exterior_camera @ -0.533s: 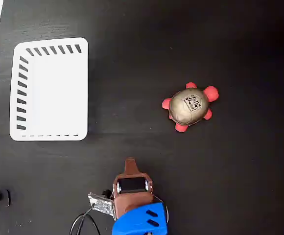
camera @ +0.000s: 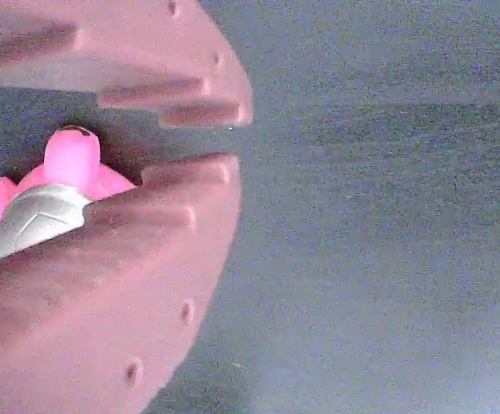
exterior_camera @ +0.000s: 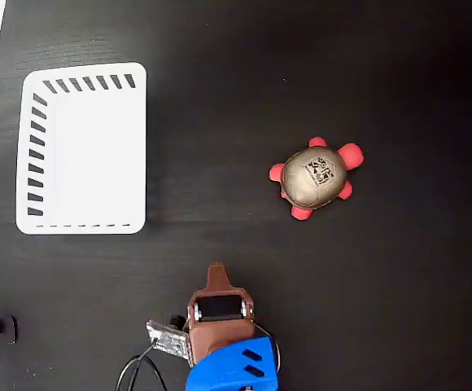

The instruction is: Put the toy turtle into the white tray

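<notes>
Resting low near the table's [exterior_camera: 431, 326] bottom edge, hand [camera: 237, 142] nearly closed.

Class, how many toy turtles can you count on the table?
1. The toy turtle sits right of centre on the black table, apart from the white tray.

In the fixed view the white tray [exterior_camera: 81, 148] lies on the bench [exterior_camera: 382, 309] at the upper left, nothing in it. The toy turtle [exterior_camera: 316, 177] sits on the bench well apart to its right. The claw [exterior_camera: 216, 270] stands at the bottom edge, between the two, touching neither
</notes>
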Robot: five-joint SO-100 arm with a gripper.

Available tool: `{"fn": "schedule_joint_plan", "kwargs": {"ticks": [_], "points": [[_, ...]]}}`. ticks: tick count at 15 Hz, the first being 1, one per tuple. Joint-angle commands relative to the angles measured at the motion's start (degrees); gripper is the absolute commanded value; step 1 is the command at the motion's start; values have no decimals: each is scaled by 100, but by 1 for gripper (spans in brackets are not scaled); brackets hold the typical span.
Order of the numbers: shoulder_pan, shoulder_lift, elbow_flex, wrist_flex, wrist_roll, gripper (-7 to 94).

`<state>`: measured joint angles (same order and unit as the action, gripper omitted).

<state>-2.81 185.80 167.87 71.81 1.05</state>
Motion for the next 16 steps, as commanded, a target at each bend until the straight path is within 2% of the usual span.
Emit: {"fn": "schedule_joint_plan", "kwargs": {"ticks": [1,12,14,16], "points": [[-70,62,-62,70,79,0],[-114,-26,-62,53,35,0],[26,-1002,-299,-791,-202,0],[457,-2461,-1354,-1037,-729,0]]}}
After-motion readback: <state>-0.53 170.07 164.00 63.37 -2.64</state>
